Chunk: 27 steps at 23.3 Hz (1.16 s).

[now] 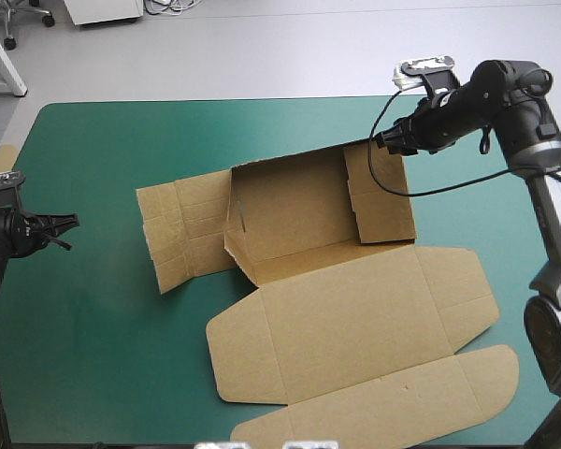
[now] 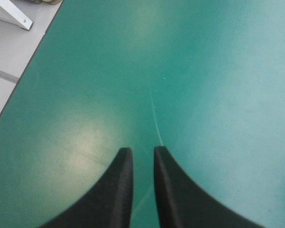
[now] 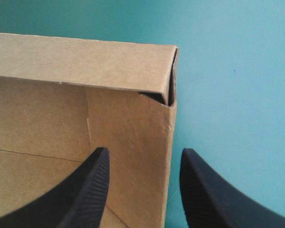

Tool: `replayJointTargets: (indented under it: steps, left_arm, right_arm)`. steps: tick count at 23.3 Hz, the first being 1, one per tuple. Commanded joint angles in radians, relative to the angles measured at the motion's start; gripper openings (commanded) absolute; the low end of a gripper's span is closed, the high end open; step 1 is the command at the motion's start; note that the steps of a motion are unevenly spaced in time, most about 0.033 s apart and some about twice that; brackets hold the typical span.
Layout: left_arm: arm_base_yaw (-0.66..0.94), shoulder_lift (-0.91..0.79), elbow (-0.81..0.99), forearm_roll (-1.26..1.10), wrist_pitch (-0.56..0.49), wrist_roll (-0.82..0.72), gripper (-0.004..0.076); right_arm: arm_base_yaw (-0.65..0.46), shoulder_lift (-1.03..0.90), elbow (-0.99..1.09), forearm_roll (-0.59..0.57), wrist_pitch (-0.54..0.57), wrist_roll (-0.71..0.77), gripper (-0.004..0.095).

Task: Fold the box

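Right wrist view: right end effector [image 3: 145, 150], released, straddles the box [image 3: 80, 61] wall at its 1 o'clock corner. Left end effector [image 2: 142, 149] hovers barely parted, empty. Likely tucking walls; next, clench the right wall's near end.

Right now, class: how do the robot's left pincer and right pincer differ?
The left pincer has fingers barely apart; the right pincer is partly open. The left pincer is over bare teal-green cover, away from the box; the right pincer straddles the box's raised wall at its corner. Both are black and hold nothing.
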Motion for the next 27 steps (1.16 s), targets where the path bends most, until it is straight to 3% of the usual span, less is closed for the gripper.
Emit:
replayJointTargets:
  steps: [1, 4, 7, 10, 13, 16, 27]
  left_arm:
    - [0.0, -0.029, -0.027, 0.005, -0.04, 0.004, 0.0117]
    - [0.0, -0.029, -0.027, 0.004, -0.041, 0.004, 0.0117]
    - [0.0, -0.029, -0.027, 0.004, -0.056, 0.009, 0.0117]
    - [0.0, -0.029, -0.027, 0.009, -0.059, 0.011, 0.0114]
    - [0.0, -0.029, -0.027, 0.009, -0.057, 0.011, 0.0114]
    - [0.0, -0.029, -0.027, 0.009, -0.053, 0.011, 0.0114]
    - [0.0, -0.029, -0.027, 0.009, -0.051, 0.011, 0.0114]
  right_arm:
    - [-0.006, -0.163, 0.105, -0.006, -0.062, -0.011, 0.0437]
    - [-0.006, -0.329, 0.359, -0.002, -0.223, -0.023, 0.0394]
    - [-0.004, -0.612, 0.762, 0.121, -0.568, -0.128, 0.04]
    - [-0.004, -0.733, 0.991, 0.237, -0.736, -0.256, 0.0552]
    - [-0.004, -0.686, 1.036, 0.235, -0.737, -0.256, 0.0698]
    - [-0.004, -0.59, 1.019, 0.235, -0.781, -0.256, 0.0702]
    - [-0.004, -0.316, 0.879, 0.237, -0.779, -0.256, 0.069]
